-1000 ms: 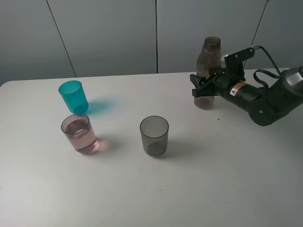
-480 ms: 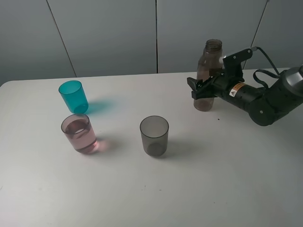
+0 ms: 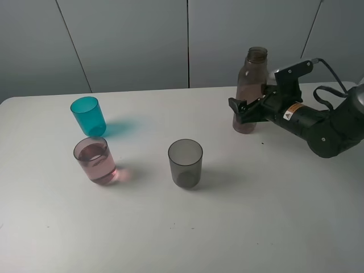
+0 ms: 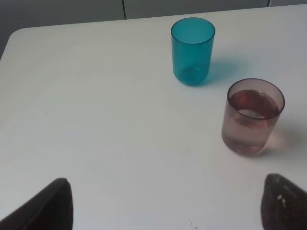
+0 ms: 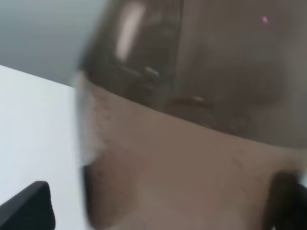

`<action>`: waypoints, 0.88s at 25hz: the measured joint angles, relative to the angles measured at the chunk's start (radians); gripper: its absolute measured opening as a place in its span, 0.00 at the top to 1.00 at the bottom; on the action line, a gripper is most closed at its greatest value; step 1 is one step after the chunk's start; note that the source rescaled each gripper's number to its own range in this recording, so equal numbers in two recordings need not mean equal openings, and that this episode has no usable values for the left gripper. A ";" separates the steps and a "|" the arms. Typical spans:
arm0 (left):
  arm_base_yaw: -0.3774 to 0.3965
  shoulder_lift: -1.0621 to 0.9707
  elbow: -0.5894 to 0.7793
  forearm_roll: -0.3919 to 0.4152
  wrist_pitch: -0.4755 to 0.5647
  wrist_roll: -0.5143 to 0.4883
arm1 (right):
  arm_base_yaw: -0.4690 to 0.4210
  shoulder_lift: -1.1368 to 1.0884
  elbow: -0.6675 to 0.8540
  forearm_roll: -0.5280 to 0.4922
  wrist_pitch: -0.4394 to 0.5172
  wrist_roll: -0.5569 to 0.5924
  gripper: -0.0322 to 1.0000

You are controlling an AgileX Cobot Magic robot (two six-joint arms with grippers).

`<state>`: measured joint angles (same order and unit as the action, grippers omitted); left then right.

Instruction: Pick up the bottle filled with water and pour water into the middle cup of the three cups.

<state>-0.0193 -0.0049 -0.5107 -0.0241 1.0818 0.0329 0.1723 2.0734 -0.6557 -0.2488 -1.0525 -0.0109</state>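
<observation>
— So where do you stand with the bottle (image 3: 248,91)?

— It's upright at the far right of the table (image 3: 227,227). Your right claw (image 3: 245,109) is spread wide, its fingers either side of the bottle's lower body and not pinching it. The pink cup (image 3: 94,160), near left in front of the teal cup (image 3: 88,115) and left of the grey cup (image 3: 185,163), already holds liquid.

— And the step in hand?

— My read: you're letting go. Draw the claw straight back, level, so neither finger clips the bottle and tips it.

— The left claw (image 4: 158,203)?

— Spread too, empty, hovering over the cups.
</observation>
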 joint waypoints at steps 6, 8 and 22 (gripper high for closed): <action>0.000 0.000 0.000 0.000 0.000 0.000 | 0.000 -0.154 0.159 0.054 0.023 -0.008 0.01; 0.000 0.000 0.000 0.000 0.000 0.000 | 0.000 -0.238 0.200 0.080 0.070 -0.008 0.01; 0.000 0.000 0.000 0.000 0.000 0.000 | 0.000 -1.166 -0.042 0.165 1.285 0.059 0.00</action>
<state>-0.0193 -0.0049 -0.5107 -0.0241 1.0818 0.0329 0.1723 0.9073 -0.6980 -0.0840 0.2323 0.0478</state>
